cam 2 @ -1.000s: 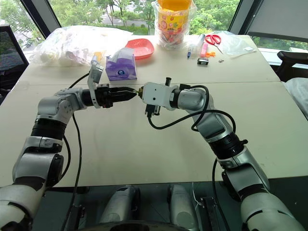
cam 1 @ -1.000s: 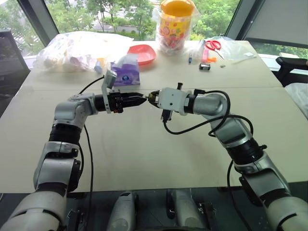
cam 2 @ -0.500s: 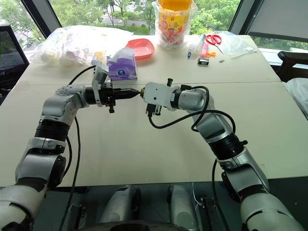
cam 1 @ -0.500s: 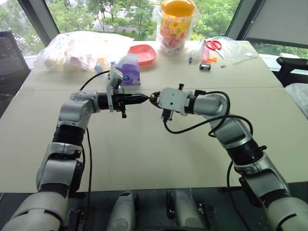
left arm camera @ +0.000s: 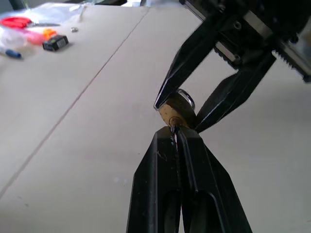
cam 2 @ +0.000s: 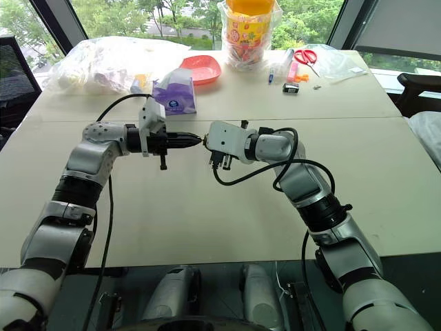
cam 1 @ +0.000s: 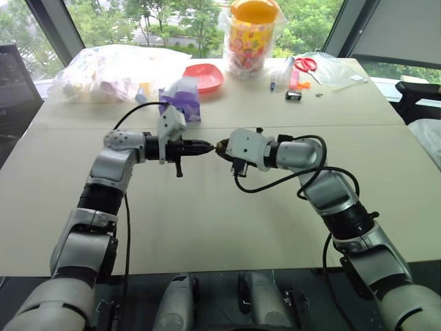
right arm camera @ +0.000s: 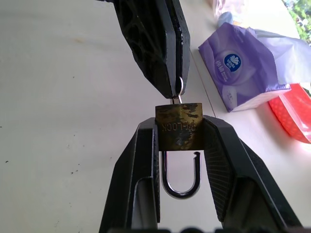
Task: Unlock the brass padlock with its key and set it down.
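Fingers of the right gripper clamp the brass padlock by its two flanks above the table, its silvery shackle hanging between them with one leg sprung free of the body. The left gripper, fingers pressed together, pinches the key set in the padlock's keyhole, tip to tip with the right. Behind them stand a purple tissue pack, red dish, plastic bags, yellow tub, scissors and a small black box.
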`<action>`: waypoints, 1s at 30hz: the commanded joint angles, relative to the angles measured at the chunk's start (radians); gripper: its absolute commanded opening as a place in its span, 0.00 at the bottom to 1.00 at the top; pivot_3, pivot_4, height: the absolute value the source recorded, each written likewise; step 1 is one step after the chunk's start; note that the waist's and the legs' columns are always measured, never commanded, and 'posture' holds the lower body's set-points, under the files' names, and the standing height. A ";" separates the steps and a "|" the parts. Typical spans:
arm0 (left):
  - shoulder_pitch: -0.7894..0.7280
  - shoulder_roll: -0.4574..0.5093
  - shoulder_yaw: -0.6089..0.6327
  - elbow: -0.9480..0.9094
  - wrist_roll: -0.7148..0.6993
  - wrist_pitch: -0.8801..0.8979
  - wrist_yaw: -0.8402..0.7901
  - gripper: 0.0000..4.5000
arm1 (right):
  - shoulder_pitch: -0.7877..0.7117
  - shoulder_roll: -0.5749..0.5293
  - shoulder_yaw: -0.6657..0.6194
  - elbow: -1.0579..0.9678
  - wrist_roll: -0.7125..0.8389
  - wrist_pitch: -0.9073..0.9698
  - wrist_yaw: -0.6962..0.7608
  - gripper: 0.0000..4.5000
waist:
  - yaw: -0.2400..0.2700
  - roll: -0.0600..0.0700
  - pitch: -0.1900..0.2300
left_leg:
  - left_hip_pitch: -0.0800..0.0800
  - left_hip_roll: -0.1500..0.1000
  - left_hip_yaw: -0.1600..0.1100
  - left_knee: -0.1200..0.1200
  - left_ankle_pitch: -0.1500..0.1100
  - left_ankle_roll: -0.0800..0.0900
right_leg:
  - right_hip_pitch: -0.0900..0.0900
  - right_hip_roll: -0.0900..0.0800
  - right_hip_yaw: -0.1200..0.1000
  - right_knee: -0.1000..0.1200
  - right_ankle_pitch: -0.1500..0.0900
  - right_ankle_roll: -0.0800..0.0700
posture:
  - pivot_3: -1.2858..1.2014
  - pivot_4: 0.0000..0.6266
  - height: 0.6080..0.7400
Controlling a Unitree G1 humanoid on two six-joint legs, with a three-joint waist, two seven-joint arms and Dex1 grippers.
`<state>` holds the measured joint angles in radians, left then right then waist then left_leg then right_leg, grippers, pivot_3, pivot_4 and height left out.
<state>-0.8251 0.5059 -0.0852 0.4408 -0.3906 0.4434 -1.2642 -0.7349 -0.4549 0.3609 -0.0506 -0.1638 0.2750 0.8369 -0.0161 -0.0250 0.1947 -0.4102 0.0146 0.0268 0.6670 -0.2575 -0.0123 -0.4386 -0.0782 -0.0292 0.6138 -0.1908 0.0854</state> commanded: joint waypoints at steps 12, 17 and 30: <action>-0.039 -0.014 0.089 -0.053 -0.113 0.227 0.048 0.46 | -0.042 0.002 -0.025 -0.050 -0.036 -0.084 -0.041 0.16 | 0.004 0.000 0.000 | 0.000 -0.001 0.000 0.000 0.000 0.000 | 0.000 -0.001 0.000 0.000 0.000 0.000 | 0.52 0.24 1.00; -0.070 -0.056 0.085 -0.001 -0.093 0.189 0.066 0.46 | -0.044 0.005 -0.023 -0.051 -0.040 -0.085 -0.040 0.16 | 0.003 0.000 0.000 | 0.000 -0.001 0.000 0.000 0.000 0.000 | 0.000 0.000 0.000 0.000 0.000 0.000 | 0.52 0.24 1.00; -0.095 -0.084 0.062 0.065 -0.060 0.156 0.034 0.01 | -0.034 0.008 -0.024 -0.070 -0.053 -0.068 -0.040 0.16 | 0.002 0.000 0.000 | 0.000 -0.001 0.000 0.000 0.000 0.000 | 0.000 0.000 0.000 0.000 0.000 0.000 | 0.52 0.24 1.00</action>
<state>-0.9014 0.4114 -0.0228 0.5152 -0.4638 0.6191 -1.2212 -0.7533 -0.4509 0.3535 -0.0656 -0.2210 0.2109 0.8041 -0.0138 -0.0249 0.1947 -0.4101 0.0140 0.0265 0.6670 -0.2575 -0.0124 -0.4383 -0.0785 -0.0290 0.6139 -0.1908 0.0851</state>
